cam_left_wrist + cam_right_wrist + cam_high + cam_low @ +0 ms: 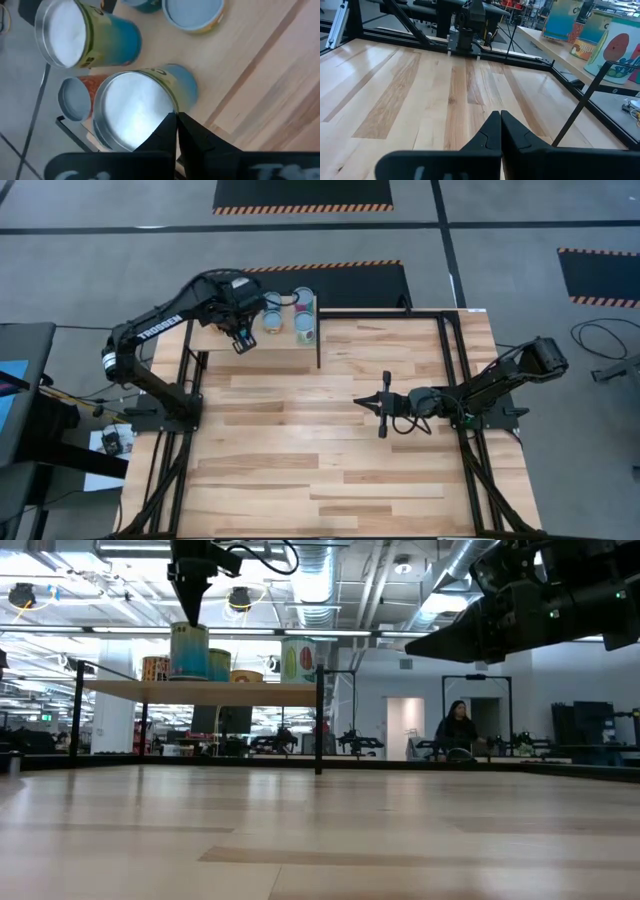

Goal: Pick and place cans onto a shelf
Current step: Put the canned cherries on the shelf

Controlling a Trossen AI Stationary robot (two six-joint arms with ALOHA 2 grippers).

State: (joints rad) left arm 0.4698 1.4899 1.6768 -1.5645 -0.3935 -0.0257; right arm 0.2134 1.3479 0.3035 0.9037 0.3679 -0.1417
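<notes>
Your left gripper (pixel 241 340) hovers over the near edge of the shelf (pixel 225 338), just above the wide can (pixel 131 107); its fingers are pressed together with nothing between them, as the left wrist view shows; the can stands free on the shelf. Your right gripper (pixel 383 406) waits well above the middle of the table (pixel 300 470), fingers likewise closed and empty.

Step in hand, by judgement: a placement looks finished, with the left gripper clear above the can it stands over; no can is visible on the table, so the task appears at or near its end. If another can remains out of view, the next move calls for lifting straight up off the shelf before swinging away, so that the neighbouring cans (pixel 305 330) are not knocked.

Count: in the high view, about four can tops beside the gripper; the left wrist view shows five, namely two wide ones and three smaller; others may be hidden under the arm. One shelf; two arms; one person (pixel 457 728) in the room beyond.
</notes>
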